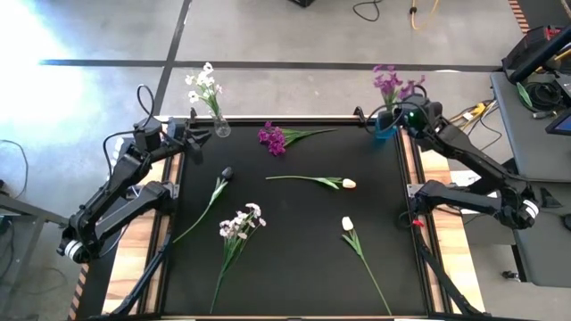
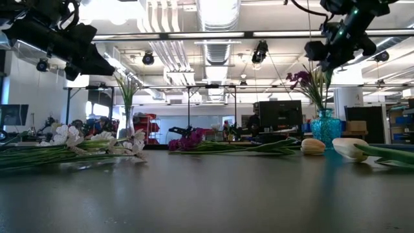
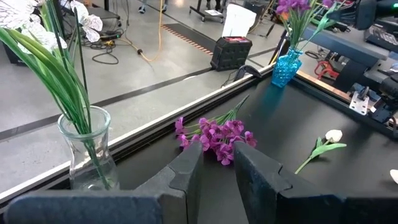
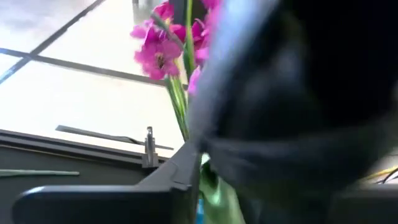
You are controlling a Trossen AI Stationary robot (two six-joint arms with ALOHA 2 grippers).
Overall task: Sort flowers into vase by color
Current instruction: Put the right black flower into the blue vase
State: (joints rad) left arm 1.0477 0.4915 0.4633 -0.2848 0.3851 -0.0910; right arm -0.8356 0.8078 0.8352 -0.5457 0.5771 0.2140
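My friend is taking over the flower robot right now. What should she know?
Left tool: open, empty, beside the clear glass vase of white flowers.
Right tool: at the blue glass vase among the magenta stems; grip unclear.
Done: white flowers and magenta flowers vased.
Left on the black mat: magenta spray, dark tulip, two cream tulips, white spray.
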